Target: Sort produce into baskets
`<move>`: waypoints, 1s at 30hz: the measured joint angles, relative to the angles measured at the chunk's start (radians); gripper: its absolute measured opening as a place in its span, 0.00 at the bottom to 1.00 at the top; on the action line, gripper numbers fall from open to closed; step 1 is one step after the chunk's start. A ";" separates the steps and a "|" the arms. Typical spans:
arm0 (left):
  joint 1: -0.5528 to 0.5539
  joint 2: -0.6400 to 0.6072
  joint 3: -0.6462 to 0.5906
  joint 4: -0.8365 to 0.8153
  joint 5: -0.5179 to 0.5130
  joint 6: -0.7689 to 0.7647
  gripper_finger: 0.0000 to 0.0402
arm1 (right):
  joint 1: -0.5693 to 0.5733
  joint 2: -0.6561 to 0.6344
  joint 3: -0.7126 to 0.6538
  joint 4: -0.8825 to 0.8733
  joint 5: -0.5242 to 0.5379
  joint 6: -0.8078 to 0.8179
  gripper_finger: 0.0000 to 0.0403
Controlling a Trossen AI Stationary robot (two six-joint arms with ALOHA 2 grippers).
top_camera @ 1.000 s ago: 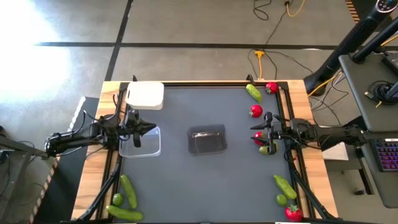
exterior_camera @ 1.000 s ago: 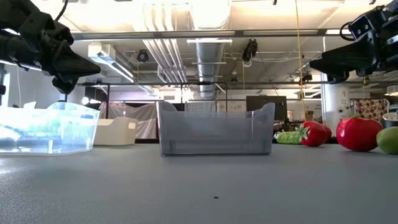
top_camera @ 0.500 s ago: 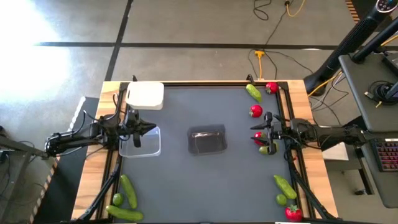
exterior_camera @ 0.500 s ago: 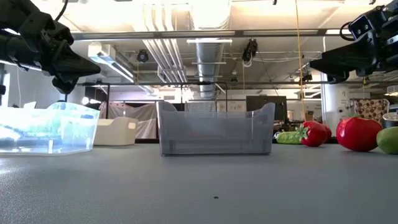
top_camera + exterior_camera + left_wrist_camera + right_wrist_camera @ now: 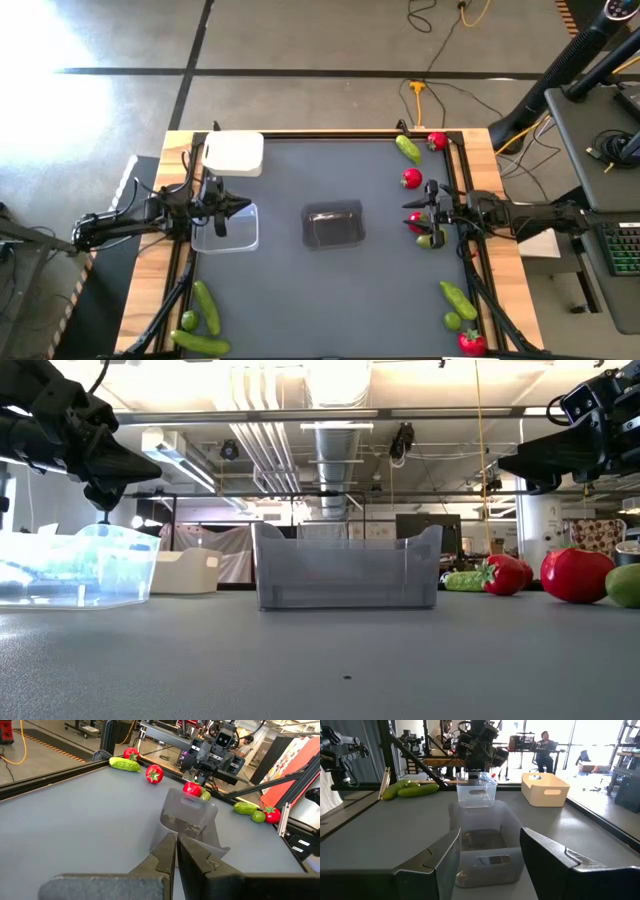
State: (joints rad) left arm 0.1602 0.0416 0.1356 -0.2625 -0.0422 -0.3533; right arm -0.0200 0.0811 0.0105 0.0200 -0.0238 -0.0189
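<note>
Both my claws hang above the table, neither holding anything.

Nearest in the high view, cucumbers point(image 5: 206, 305) and a lime point(image 5: 189, 321) lie at the near left corner. My left claw point(image 5: 243, 206) is pinched shut over the clear basket point(image 5: 240, 236); the smoky-grey basket point(image 5: 333, 226) sits mid-table; my right claw point(image 5: 409, 210) is part-open above a red fruit point(image 5: 415, 224). The white basket point(image 5: 233, 155) is far left.

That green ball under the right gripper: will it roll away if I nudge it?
Probably. The green ball looks round and smooth, and the table is flat. It sits against a red fruit, which may stop it on that side. The right gripper hovers open above both.
</note>
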 joint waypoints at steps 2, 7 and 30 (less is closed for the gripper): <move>0.000 0.000 0.000 0.000 0.000 0.000 0.00 | 0.000 0.000 0.000 0.000 0.000 0.000 0.49; 0.000 0.000 0.000 0.000 0.000 0.000 0.00 | 0.000 0.000 0.000 0.000 0.000 0.000 0.49; -0.011 0.058 -0.118 0.543 0.060 -0.206 0.00 | 0.000 0.000 0.000 0.001 0.000 0.000 0.49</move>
State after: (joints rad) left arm 0.1496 0.0997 0.0171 0.2806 0.0181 -0.5596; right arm -0.0203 0.0815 0.0105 0.0208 -0.0242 -0.0190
